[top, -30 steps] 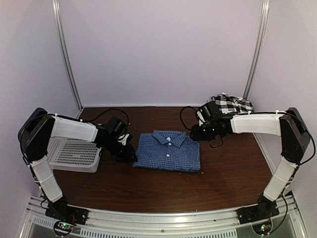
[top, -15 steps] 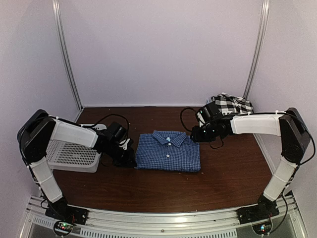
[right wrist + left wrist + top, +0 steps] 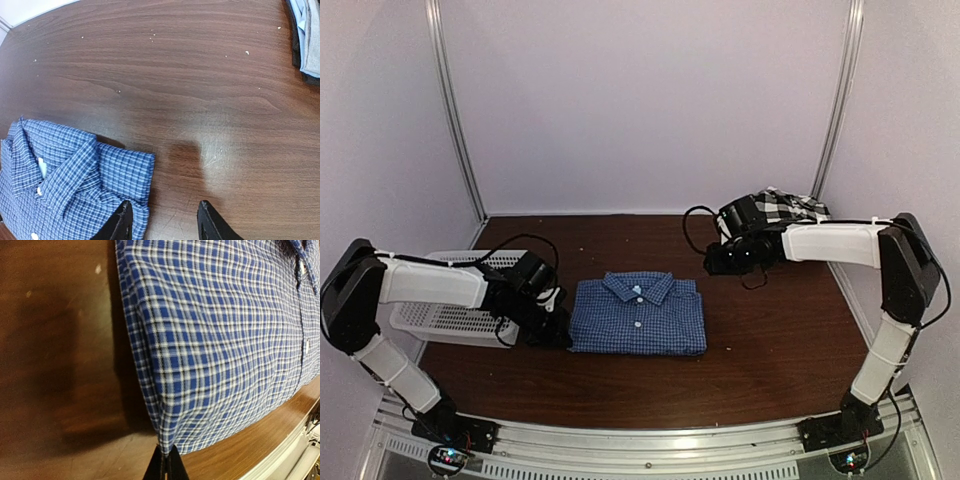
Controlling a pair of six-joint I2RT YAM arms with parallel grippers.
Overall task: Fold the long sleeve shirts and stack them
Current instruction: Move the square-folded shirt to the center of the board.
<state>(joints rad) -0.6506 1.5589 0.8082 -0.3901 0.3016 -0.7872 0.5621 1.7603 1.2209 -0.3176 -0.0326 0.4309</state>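
Lying folded, the blue shirt (image 3: 638,315) sits near the basket (image 3: 450,322).

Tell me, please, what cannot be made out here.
- Top view: black-and-white checked shirt, partly behind the right arm.
- Top view: white mesh basket, partly covered by the left arm.
- Right wrist view: pale cloth, cut off by the right edge.
- Left wrist view: left gripper, pinching the blue checked shirt, mostly below the edge.

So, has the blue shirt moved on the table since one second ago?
Yes. The blue shirt slid left, away from the black-and-white shirt at the back.
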